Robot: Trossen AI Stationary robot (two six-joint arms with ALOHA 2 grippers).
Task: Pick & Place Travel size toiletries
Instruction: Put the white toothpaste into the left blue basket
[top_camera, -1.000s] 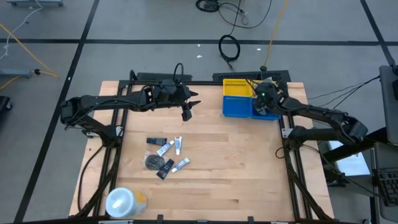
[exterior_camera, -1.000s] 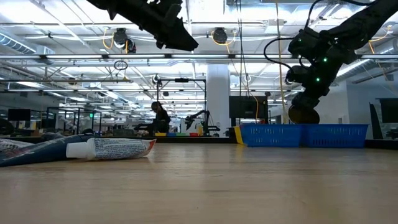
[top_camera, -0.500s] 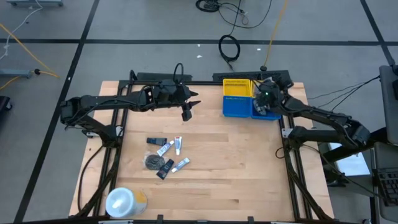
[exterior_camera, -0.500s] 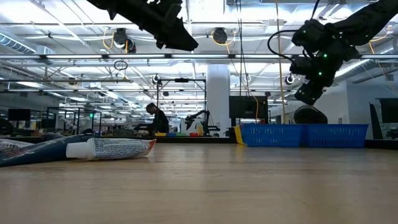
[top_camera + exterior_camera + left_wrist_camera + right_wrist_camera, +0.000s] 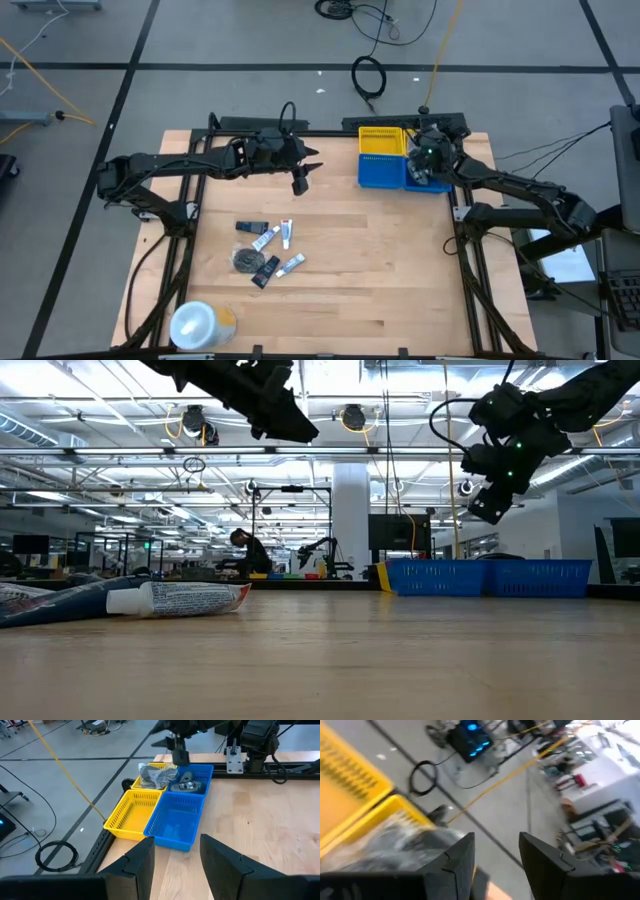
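Right gripper [image 5: 487,510] risen clear above blue basket [image 5: 392,172], jaws parted, empty. Left gripper [image 5: 299,184] parked left of basket, jaws parted, empty. Toiletries [image 5: 266,250] clustered well left-front of basket. Advice: swing high, descend square over one tube.

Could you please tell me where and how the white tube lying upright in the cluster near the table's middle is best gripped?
I would take the white tube across its narrow body, near mid-length, coming straight down from above. It lies flat on the table and is long and slim, so the jaws should close across its width. Its neighbours lie close on the left, so its right flank looks freer.
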